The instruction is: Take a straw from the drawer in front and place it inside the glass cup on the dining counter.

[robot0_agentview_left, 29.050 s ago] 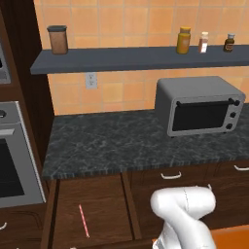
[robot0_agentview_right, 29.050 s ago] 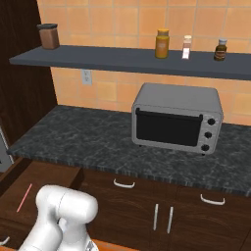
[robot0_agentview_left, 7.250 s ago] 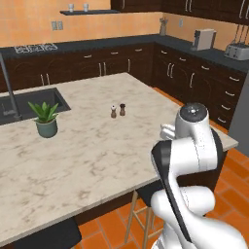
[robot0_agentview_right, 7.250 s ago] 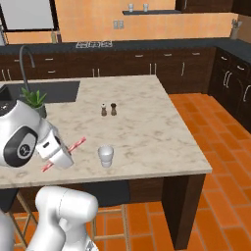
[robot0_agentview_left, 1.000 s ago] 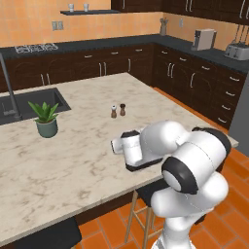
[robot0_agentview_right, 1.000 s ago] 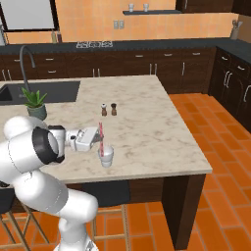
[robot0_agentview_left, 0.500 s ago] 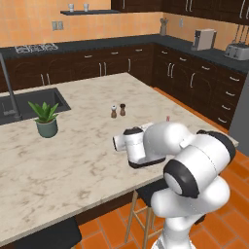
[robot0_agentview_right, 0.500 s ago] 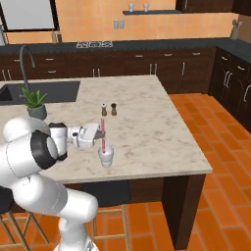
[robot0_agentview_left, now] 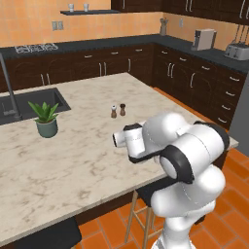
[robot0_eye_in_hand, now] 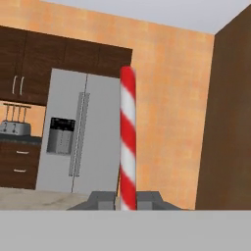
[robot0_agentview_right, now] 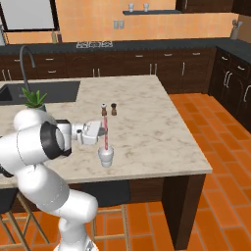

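1. Arm: glossy white rounded shells, fat bulbous links, smooth w/ no visible cables or screws.
2. Joints: dark grey/black bands btwn the white segments, seen as rings at elbow & shoulder.
3. Wrist: short white cylinder w/ dark round end cap.
4. Claw (robot0_agentview_right: 101, 131): small light-grey blocky body; two short dark-grey fingertips (robot0_eye_in_hand: 102, 200), squared off, flat-topped.

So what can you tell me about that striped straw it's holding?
The straw is a thin straight stick with red and white candy stripes. It stands upright, its middle part between the fingers of the end effector, its bottom end at or just inside the glass cup on the marble dining counter.
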You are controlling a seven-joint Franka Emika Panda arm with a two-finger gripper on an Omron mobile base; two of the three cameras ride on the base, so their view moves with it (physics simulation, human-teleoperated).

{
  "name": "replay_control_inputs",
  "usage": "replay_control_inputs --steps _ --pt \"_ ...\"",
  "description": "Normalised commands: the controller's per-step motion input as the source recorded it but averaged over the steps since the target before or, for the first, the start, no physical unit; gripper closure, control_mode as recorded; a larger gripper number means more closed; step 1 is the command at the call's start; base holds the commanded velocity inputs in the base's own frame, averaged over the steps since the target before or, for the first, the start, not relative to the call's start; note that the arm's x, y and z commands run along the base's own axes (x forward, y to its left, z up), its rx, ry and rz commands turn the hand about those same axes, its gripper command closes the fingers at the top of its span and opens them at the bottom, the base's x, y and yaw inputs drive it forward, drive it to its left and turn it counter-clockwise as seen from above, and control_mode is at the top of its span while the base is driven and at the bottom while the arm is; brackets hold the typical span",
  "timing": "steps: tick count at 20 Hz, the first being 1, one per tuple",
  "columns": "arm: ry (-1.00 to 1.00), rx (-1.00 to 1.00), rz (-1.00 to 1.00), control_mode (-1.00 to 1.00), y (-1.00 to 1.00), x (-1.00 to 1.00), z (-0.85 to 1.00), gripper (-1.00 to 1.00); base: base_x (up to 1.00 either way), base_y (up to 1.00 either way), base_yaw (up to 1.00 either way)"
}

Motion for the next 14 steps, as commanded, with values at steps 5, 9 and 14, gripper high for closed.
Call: replay_control_inputs --steps 5,9,14 --pt "-0.2 -0.04 0.0 -1.0 0.06 0.02 -0.61 1.0 0.0 0.0 0.0" --pt "-0.24 -0.02 0.0 -1.0 0.0 0.01 -0.55 1.0 0.0 0.0 0.0" --pt "-0.27 -0.01 0.0 -1.0 0.0 0.0 -0.73 1.0 0.0 0.0 0.0"
